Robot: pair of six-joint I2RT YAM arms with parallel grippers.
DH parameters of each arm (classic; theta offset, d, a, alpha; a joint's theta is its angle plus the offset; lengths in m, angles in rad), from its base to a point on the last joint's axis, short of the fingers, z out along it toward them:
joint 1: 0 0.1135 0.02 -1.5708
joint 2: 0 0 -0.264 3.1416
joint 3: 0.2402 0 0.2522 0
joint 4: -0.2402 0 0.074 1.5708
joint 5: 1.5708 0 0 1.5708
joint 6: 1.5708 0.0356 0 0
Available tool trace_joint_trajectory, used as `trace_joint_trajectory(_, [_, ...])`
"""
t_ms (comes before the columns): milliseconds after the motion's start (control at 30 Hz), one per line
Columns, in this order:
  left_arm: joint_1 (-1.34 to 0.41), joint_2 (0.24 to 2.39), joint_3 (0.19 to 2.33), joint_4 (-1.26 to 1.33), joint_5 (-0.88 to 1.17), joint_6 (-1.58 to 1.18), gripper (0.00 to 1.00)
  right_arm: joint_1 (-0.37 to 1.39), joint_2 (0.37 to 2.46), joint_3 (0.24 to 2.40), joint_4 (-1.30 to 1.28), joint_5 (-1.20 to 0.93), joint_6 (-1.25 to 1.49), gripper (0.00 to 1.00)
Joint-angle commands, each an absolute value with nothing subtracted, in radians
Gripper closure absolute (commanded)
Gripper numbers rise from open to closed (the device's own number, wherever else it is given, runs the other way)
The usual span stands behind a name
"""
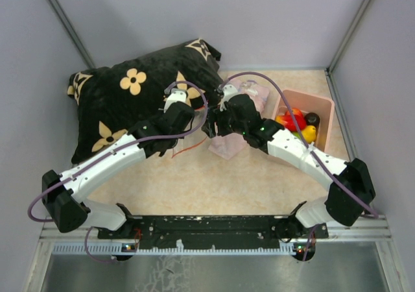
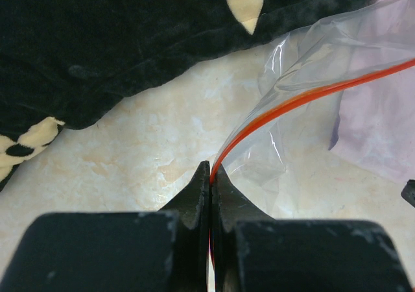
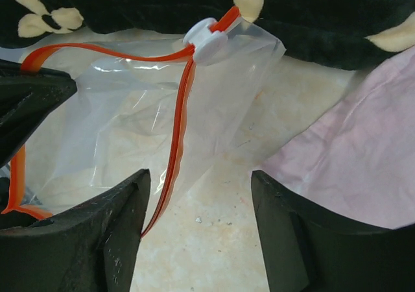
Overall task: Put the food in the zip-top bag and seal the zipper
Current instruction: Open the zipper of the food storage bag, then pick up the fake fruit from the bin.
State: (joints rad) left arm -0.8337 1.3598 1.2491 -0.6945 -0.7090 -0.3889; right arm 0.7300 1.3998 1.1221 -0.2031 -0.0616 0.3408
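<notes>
The zip-top bag (image 3: 130,123) is clear and crinkly, and it hangs open and empty between my two grippers. My left gripper (image 2: 211,175) is shut on the orange-red zipper (image 2: 285,107) at one end of the bag's mouth. My right gripper (image 3: 201,201) is open well above the tabletop, its left finger (image 3: 123,214) touching the zipper strip (image 3: 178,136). A white slider (image 3: 204,34) sits at the strip's far end. In the top view the grippers meet at mid-table, the left gripper (image 1: 194,120) beside the right gripper (image 1: 213,126). The food (image 1: 297,121) lies in a pink bin.
A black pillow with cream flowers (image 1: 130,97) fills the back left, close behind the bag. A pale pink cloth (image 1: 249,104) lies beside the right gripper and also shows in the right wrist view (image 3: 363,156). The pink bin (image 1: 321,104) stands at the right, near the wall.
</notes>
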Motion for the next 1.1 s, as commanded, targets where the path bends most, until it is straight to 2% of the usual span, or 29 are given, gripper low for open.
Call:
trace_joint_trajectory(0, [-0.828,1.371,1.287,-0.720,-0.730,-0.403,1.00,0.725,1.331,1.173,-0.202,-0.100,0.324,0.35])
trace_joint_trajectory(233, [-0.828,1.381,1.292,-0.727,-0.726,-0.399,1.00,0.678,1.247,1.176,-0.300,-0.168,0.305,0.32])
trace_joint_trajectory(367, [-0.828,1.379,1.295,-0.727,-0.733,-0.394,1.00,0.630,1.184,1.191,-0.391,-0.130,0.276,0.29])
trace_joint_trajectory(767, [-0.822,1.364,1.299,-0.731,-0.730,-0.373,1.00,0.356,1.117,1.205,-0.642,0.270,0.229,0.28])
trace_joint_trajectory(1067, [-0.819,1.370,1.301,-0.731,-0.706,-0.367,1.00,0.192,1.133,1.095,-0.583,0.563,0.274,0.28])
